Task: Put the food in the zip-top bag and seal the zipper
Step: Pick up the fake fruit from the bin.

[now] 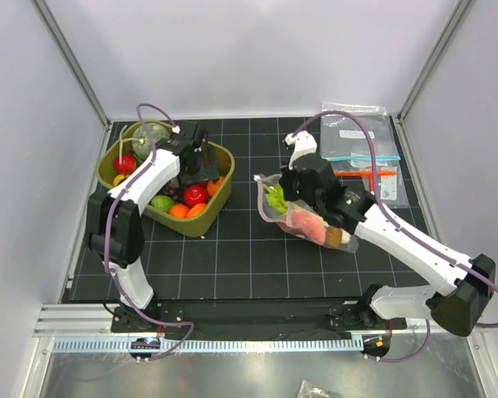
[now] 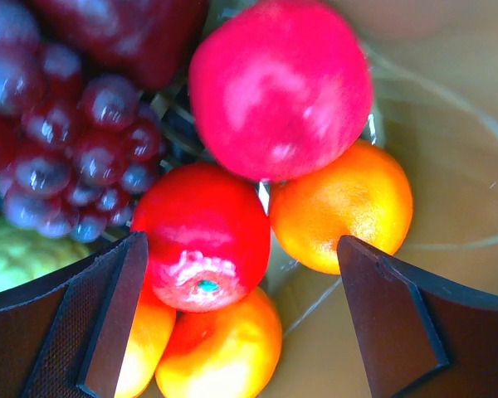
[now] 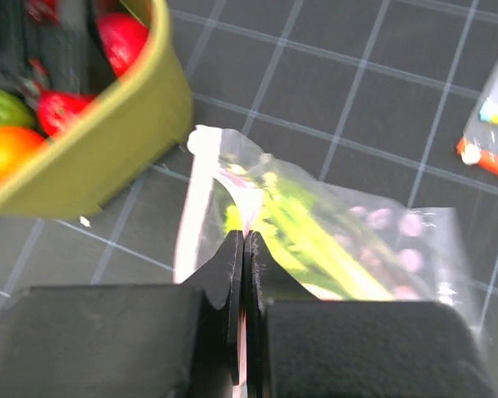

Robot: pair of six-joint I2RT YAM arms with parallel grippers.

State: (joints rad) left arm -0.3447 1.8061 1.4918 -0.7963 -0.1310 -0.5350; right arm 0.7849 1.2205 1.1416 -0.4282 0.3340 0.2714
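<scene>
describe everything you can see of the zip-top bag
The zip-top bag is clear, crinkly soft plastic hanging over the black gridded mat, just right of the olive bin. Its pale strip edge faces the bin. A green stalk and a red-pink piece show through the plastic. The right gripper, jaws shut, pinches the bag near that edge. Whether the mouth is sealed cannot be told.
</scene>
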